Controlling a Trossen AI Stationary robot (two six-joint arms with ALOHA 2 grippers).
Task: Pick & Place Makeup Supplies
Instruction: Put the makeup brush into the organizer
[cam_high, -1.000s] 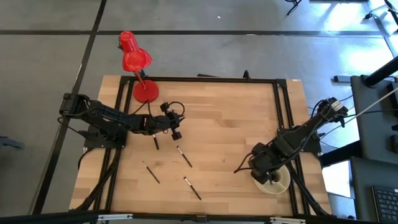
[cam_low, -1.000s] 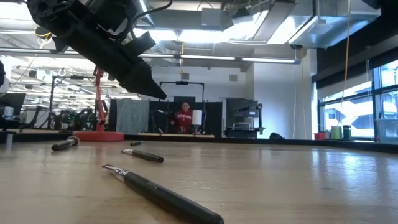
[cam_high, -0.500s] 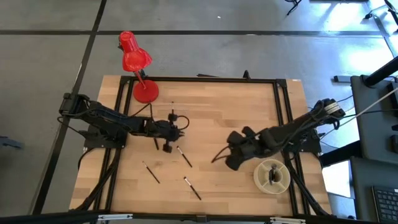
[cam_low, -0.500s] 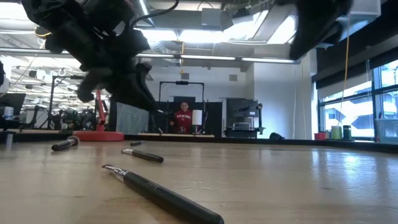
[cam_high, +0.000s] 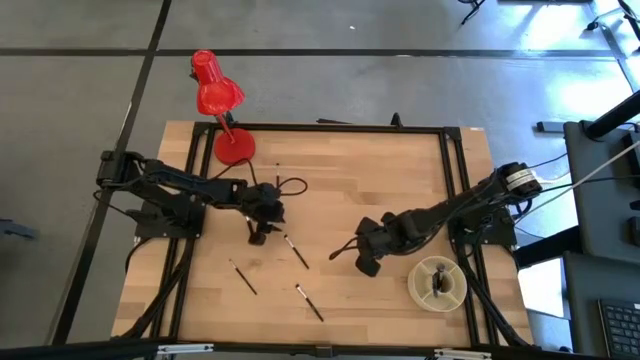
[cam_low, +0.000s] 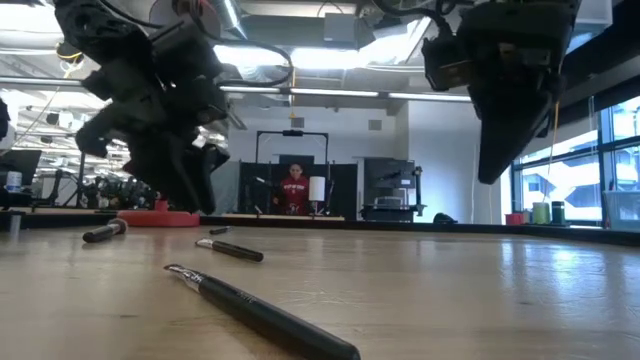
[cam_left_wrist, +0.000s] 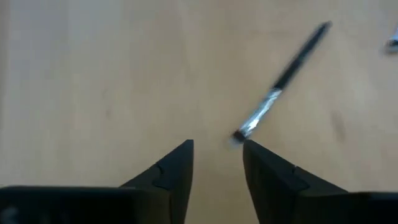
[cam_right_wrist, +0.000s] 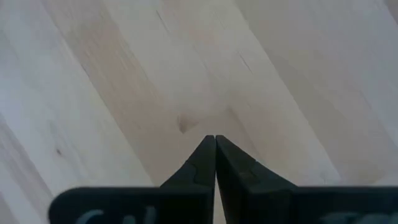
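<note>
Where writing might show, small pale lettering on the nearest makeup brush.

Grey floor (cam_high: 90, 110) with dark seams surrounds table. Far room: ceiling strip lights (cam_low: 330, 94), window (cam_low: 575, 180) at right, seated person (cam_low: 293, 190).

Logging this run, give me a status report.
Left tool open, low over a brush. Right tool shut, empty, mid-table. Four more brushes loose; nothing in the way.
</note>
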